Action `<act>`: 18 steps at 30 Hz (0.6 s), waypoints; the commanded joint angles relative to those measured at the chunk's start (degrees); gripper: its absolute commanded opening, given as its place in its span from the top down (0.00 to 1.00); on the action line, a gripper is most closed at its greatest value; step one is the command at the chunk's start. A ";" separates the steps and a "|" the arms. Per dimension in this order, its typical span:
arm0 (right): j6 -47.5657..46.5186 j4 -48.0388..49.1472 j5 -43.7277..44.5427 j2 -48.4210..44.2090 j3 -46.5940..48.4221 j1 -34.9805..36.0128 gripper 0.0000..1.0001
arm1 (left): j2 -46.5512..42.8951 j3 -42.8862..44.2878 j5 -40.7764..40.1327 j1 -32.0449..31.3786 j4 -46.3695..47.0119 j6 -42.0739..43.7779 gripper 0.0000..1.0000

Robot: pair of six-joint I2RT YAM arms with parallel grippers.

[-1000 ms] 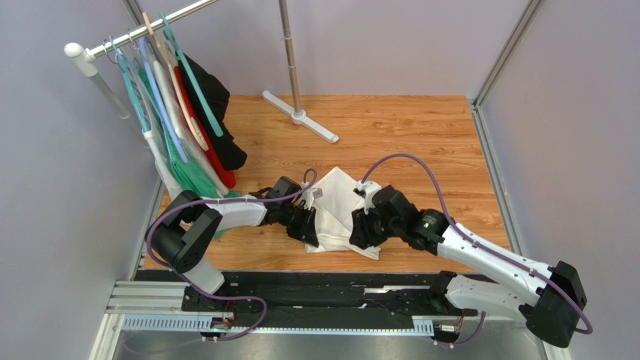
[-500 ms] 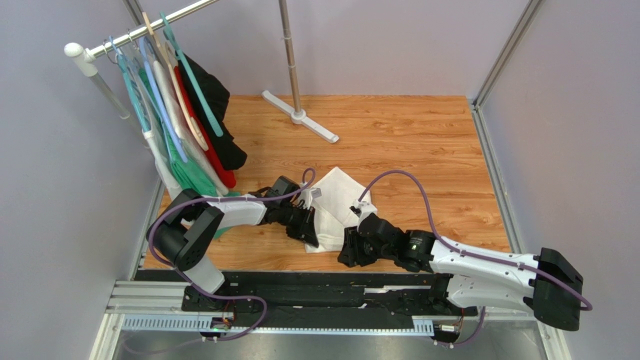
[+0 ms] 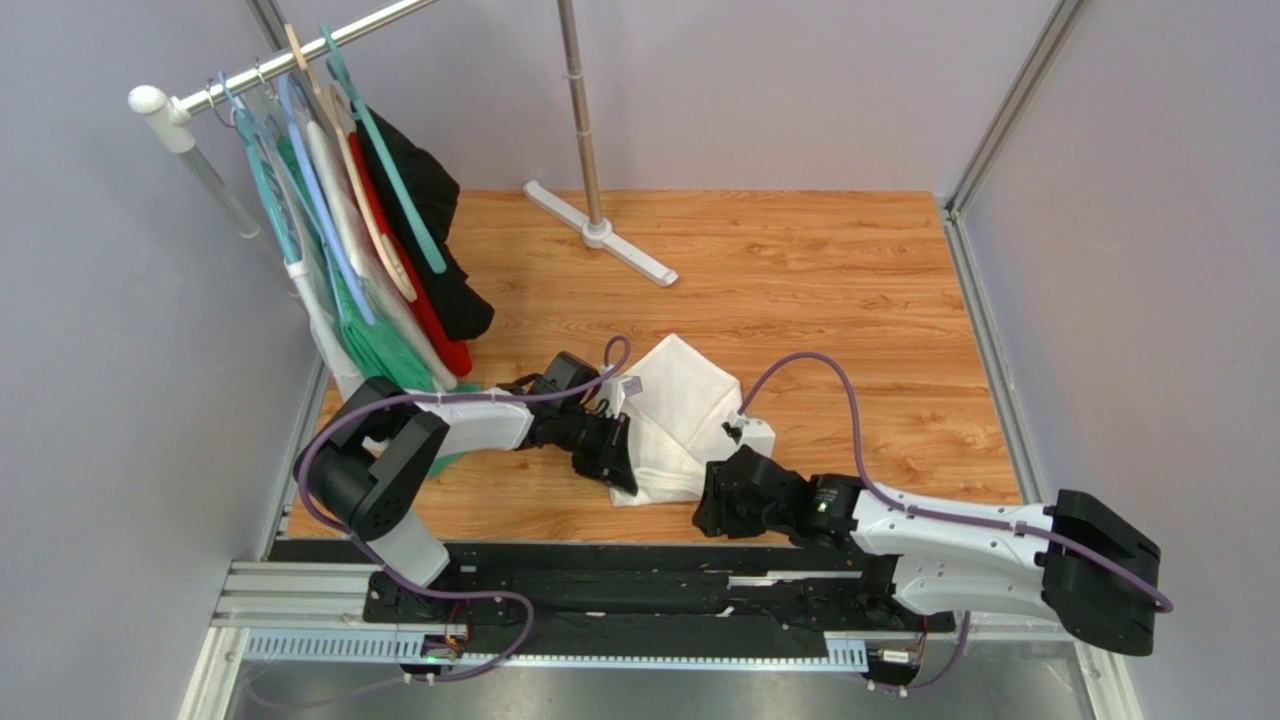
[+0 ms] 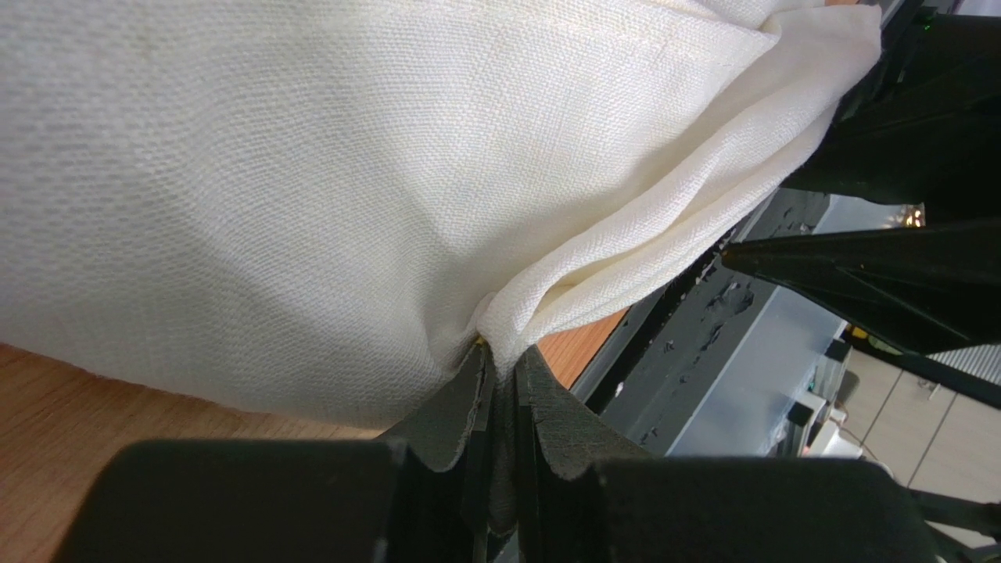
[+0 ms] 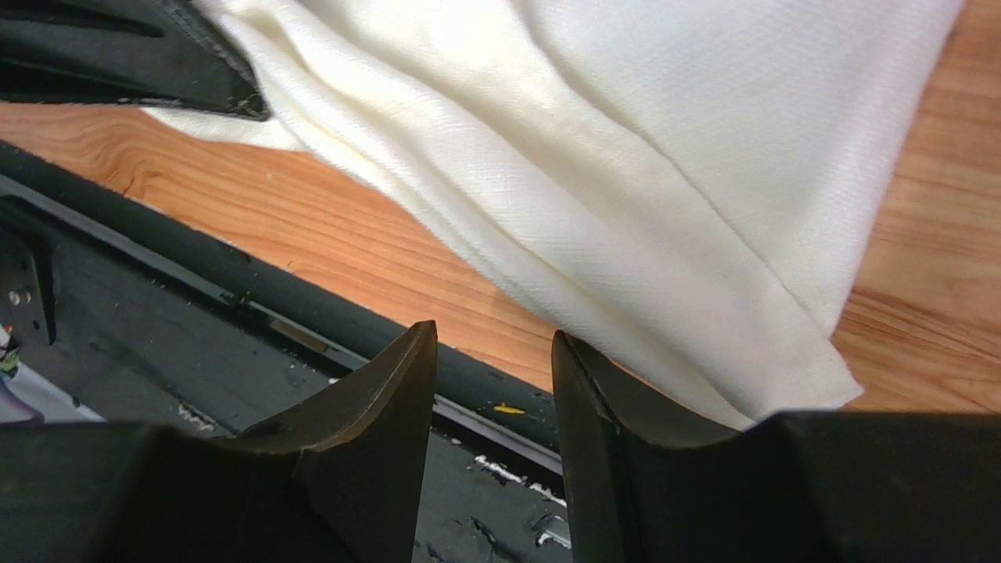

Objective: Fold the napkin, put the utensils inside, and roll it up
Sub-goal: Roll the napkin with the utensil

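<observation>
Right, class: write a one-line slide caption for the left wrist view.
Left tool pinches a bunched fold of the white napkin over the wooden tabletop.

From the top external camera we look steeply down from above and behind the arm bases (image 3: 398,548), facing out across the wooden surface (image 3: 842,270) to the far wall. We stand far enough back to take in both arms whole and the clothes rack (image 3: 301,53). On the left wrist we sit right up against the napkin (image 4: 270,176), sighting along the left fingers (image 4: 452,411). On the right wrist we are just as close, looking past the right fingers (image 5: 376,399) at the cloth's near edge. All three views share the napkin and the wood.
</observation>
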 commanded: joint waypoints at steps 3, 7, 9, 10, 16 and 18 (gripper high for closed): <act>4.11 1.91 7.61 -1.71 -1.90 0.49 0.55 | 1.16 -1.23 -1.23 0.06 -1.21 0.71 0.99; 3.33 -2.23 12.45 -5.22 -1.29 0.40 0.55 | 1.16 -1.32 -1.14 0.06 -1.04 0.80 0.99; 2.89 -3.64 14.47 -6.54 -1.11 0.40 0.55 | 1.16 -1.23 -1.06 0.06 -1.13 0.80 0.99; 2.45 -3.73 15.00 -6.72 -0.94 0.40 0.55 | 1.16 -1.23 -1.06 0.06 -1.13 0.89 0.99; -0.45 -4.78 18.96 -5.15 0.38 0.14 0.55 | 1.51 -1.23 -1.06 0.06 -1.21 0.98 0.99; -1.24 -4.87 20.01 -4.88 1.09 -0.13 0.55 | 1.78 -1.23 -0.97 0.06 -1.13 0.89 0.99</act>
